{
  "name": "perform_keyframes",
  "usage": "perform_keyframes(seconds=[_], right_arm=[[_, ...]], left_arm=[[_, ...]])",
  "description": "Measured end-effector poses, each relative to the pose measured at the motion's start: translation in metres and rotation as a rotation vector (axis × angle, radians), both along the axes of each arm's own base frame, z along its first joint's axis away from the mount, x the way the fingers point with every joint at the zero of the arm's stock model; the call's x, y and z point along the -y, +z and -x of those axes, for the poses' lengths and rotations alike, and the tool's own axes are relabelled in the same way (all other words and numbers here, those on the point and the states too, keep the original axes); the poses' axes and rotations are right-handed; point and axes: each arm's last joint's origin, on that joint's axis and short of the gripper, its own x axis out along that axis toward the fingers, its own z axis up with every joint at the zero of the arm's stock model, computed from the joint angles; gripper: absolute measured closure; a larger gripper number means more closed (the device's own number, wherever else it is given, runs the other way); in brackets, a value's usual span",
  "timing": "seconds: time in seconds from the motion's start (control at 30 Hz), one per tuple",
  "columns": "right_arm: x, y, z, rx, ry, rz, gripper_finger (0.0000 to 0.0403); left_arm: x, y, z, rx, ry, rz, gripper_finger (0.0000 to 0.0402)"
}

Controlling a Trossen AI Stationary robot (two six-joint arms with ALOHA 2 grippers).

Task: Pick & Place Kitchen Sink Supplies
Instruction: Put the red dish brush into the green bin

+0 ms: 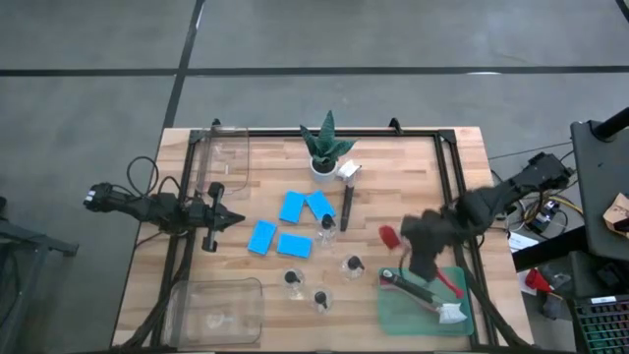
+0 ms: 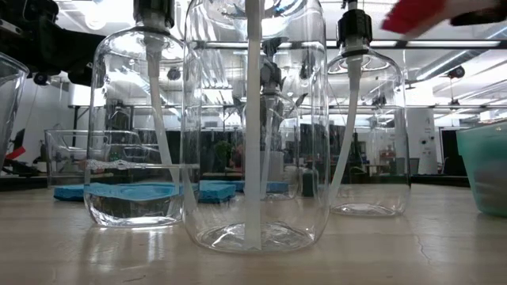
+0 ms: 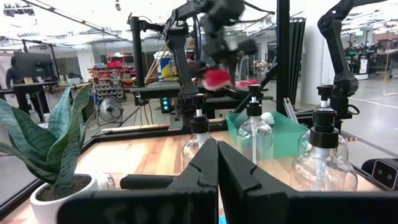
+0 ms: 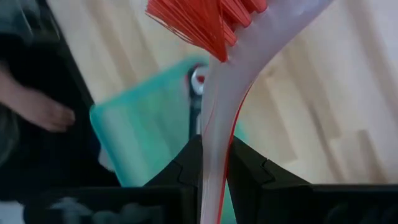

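Note:
My right gripper (image 1: 408, 239) is shut on a brush with a red bristle head (image 1: 390, 236) and a pale handle, above the table just beyond the green tray (image 1: 398, 317). The brush also shows in the low view (image 2: 420, 16) and the left wrist view (image 3: 216, 78). Other brushes (image 1: 432, 293) lie in the tray. One black-handled brush (image 1: 346, 202) lies by the plant. Four blue sponges (image 1: 294, 245) lie flat mid-table. Four small clear bottles (image 1: 352, 265) stand near them. My left gripper (image 1: 224, 218) is shut and empty, left of the sponges. My right gripper pinches the brush's pale handle (image 4: 214, 155) between its two fingers (image 4: 186, 165). The handle runs forward along the fingers, with the red bristles (image 4: 199, 22) at its far end. The brush is lifted clear of the table and the tray.
A potted plant (image 1: 327, 147) stands at the far middle. One clear bin (image 1: 224, 157) sits at the far left, another (image 1: 218, 313) at the near left. A black frame (image 1: 447, 197) runs along the table's far and right sides.

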Motion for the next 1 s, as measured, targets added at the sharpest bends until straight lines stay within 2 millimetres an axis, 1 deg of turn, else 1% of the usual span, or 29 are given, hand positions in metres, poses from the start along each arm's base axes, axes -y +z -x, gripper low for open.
perform_keyframes(seconds=[0.23, 0.43, 0.63, 0.8, 1.0], right_arm=[[-0.047, -0.026, 0.001, -0.127, 0.109, 0.058, 0.0359], [-0.075, -0.055, -0.001, -0.234, 0.176, 0.138, 0.0358], [-0.086, -0.081, -0.004, -0.372, 0.158, 0.246, 0.0358], [-0.093, -0.099, -0.011, -0.415, 0.183, 0.272, 0.0355], [-0.098, -0.111, -0.014, -0.446, 0.257, 0.291, 0.0352]], left_arm=[[0.000, 0.000, 0.000, -0.001, 0.000, 0.000, 0.0401], [0.000, 0.000, 0.000, -0.001, 0.000, 0.000, 0.0401], [0.000, 0.000, 0.000, 0.000, 0.000, 0.000, 0.0401], [0.000, 0.000, 0.000, -0.001, 0.000, 0.000, 0.0401], [0.000, 0.000, 0.000, -0.001, 0.000, 0.000, 0.0401]])
